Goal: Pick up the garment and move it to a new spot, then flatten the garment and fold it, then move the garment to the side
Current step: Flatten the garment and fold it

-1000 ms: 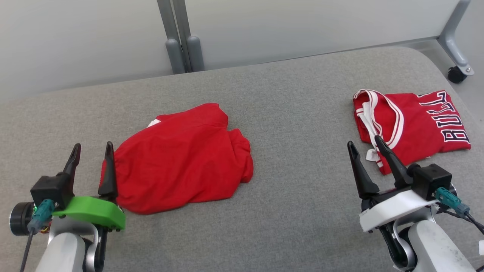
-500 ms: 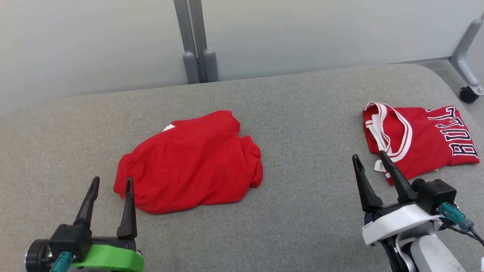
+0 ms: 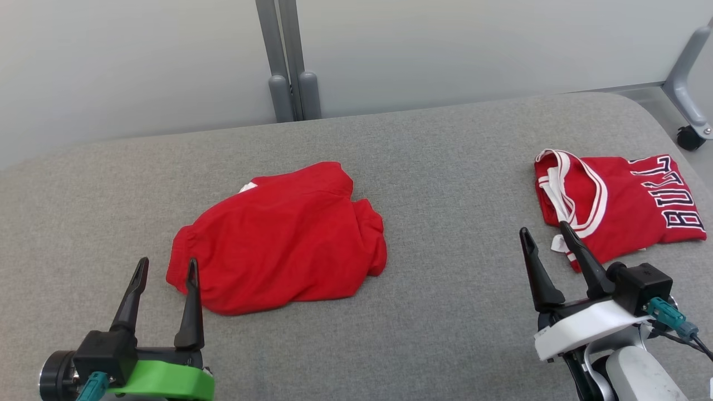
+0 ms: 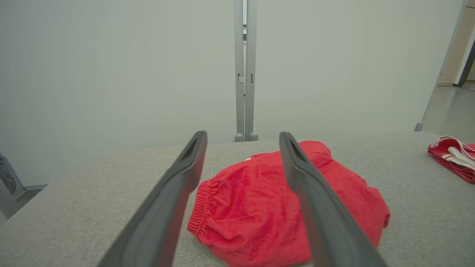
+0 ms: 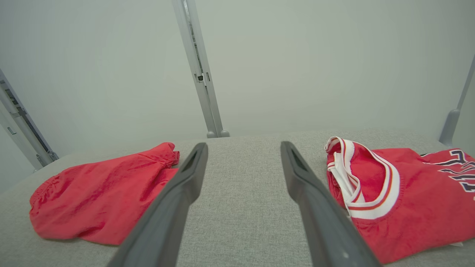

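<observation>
Left gripper [image 3: 168, 262] and right gripper [image 3: 543, 228] each spread 2 fingers, empty; crumpled red fabric garment [image 3: 284, 239], perhaps shorts, lies just beside the left.

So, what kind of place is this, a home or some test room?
Probably a lab or test room: a grey fabric-covered table, plain partition panels on grey posts, a caster wheel, and the red shorts and folded red jersey laid out.

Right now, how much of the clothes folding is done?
The red jersey lies folded at the right, so that one looks finished. Nothing is in hand: the left pincer and right pincer are both open and empty. The red shorts lie crumpled in the middle; picking up, flattening, folding and moving aside are all left.
</observation>
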You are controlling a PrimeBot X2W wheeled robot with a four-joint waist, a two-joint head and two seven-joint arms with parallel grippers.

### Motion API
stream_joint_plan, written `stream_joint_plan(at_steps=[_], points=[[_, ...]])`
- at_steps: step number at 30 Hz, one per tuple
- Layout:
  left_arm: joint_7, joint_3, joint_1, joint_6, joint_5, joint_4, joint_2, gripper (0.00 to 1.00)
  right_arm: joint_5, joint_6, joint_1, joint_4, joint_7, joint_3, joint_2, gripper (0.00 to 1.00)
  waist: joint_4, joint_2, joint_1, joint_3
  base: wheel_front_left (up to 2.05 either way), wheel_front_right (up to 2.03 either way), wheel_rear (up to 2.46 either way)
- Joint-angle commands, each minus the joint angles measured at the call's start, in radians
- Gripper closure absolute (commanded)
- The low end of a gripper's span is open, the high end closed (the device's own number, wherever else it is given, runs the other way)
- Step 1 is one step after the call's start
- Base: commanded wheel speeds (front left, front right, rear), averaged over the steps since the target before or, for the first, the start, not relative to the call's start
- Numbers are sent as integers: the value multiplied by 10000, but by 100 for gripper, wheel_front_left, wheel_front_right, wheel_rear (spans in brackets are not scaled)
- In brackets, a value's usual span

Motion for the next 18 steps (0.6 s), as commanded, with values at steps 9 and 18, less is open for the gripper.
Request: stream_joint_plan(at_steps=[9, 18], points=[[-28, 296, -41, 21, 146, 332, -232, 0, -121, 0, -93, -4, -25, 171, -69, 0, 230, -1, 0, 225, 0, 0, 0], [-28, 330, -524, -108, 101, 691, -551, 0, 218, 0, -1088, 1074, 1111, 1387, -286, 0, 1531, -1, 0, 753, 0, 0, 0]])
